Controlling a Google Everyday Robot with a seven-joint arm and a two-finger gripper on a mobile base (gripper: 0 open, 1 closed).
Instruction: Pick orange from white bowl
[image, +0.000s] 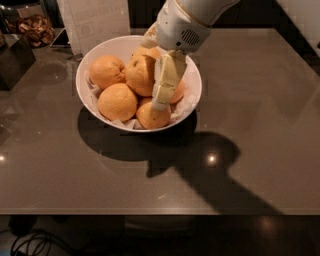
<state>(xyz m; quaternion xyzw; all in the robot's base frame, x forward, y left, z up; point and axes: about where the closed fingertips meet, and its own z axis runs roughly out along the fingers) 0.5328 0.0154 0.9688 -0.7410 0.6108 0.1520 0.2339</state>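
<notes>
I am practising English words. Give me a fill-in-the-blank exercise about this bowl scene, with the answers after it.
The fruit lies in a ____ bowl. The claw hangs over the bowl, close to the ____. The bowl stands on a shiny ____.
Answers: white; oranges; table.
</notes>
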